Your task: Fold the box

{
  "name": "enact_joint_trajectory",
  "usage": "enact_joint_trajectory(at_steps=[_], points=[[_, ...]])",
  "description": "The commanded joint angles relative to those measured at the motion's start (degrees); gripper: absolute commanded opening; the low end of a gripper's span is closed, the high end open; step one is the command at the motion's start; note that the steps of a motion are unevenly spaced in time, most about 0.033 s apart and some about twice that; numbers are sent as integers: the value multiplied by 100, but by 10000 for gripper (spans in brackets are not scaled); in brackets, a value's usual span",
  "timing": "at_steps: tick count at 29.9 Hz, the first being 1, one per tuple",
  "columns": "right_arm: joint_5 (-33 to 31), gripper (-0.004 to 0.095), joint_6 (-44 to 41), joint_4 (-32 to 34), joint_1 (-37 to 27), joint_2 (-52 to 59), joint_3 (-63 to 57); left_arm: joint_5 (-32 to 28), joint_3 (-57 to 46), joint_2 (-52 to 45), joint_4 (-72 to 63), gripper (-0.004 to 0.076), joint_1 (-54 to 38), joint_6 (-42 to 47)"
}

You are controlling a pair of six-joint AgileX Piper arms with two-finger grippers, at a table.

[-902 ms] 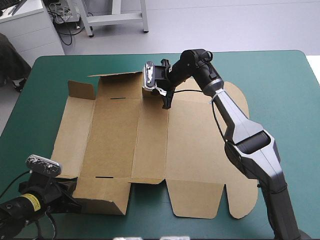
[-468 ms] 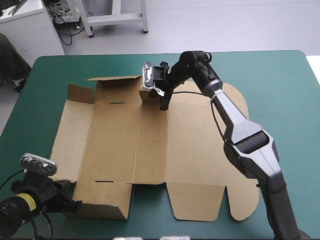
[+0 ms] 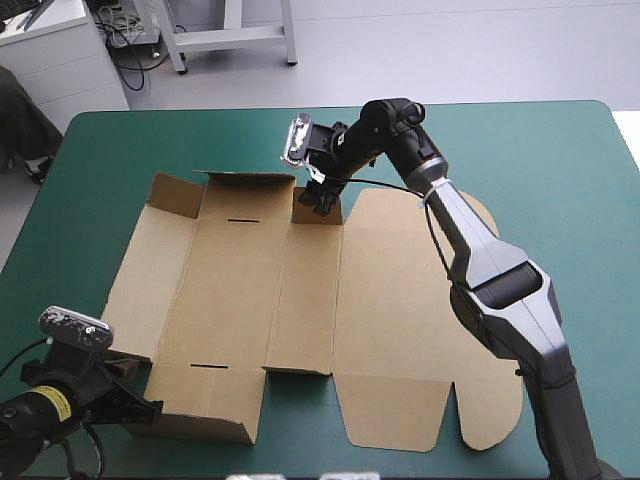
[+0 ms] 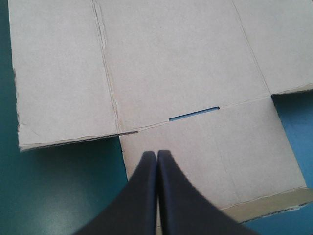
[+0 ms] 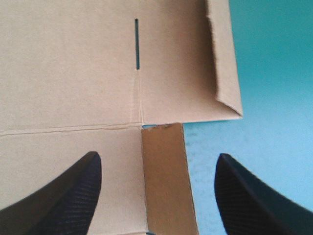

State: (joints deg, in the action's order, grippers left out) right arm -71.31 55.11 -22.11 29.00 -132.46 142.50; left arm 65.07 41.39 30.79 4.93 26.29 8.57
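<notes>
The brown box (image 3: pixel 300 290) lies as a flat cut sheet on the teal-green cover, with its far-left flaps (image 3: pixel 175 192) slightly raised. My right gripper (image 3: pixel 322 195) hovers at the sheet's far edge, open, and a small upright flap (image 5: pixel 166 181) stands between its fingers untouched. A slot (image 5: pixel 137 44) in the board lies ahead of it. My left gripper (image 3: pixel 143 407) is at the near-left corner, shut and holding nothing. Its tips (image 4: pixel 157 156) rest over the near flap (image 4: pixel 234 156), just short of a slot (image 4: pixel 194 113).
Bare teal-green cover (image 3: pixel 560 180) stretches to the right of the sheet and beyond its far edge. The sheet's rounded lid panel (image 3: pixel 480 400) reaches close to the table's near right edge.
My right gripper has opened and let go of the small far flap. The sheet's far edge has dropped and shifted toward the right. My left gripper stays shut.
</notes>
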Motion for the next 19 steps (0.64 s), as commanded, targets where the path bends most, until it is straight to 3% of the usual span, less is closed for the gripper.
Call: enact_joint_trajectory(at_steps=[1, 6, 11, 16, 19], points=[[-14, 601, -911, 581, -13, 792, 173, -244, 194, 38, 97, -32, 15, 27], [-14, 438, -2395, 1885, -13, 1247, 173, -244, 194, 38, 113, -32, 15, 27], [-14, 188, -3375, 2914, -45, 1682, 173, -244, 194, 38, 246, -32, 15, 27], [-14, -16, -3845, 2956, -279, 2066, 60, -244, 194, 38, 398, -32, 15, 27], [-14, -22, -4093, 2956, -547, 2286, -210, -244, 194, 38, 488, -32, 15, 27]])
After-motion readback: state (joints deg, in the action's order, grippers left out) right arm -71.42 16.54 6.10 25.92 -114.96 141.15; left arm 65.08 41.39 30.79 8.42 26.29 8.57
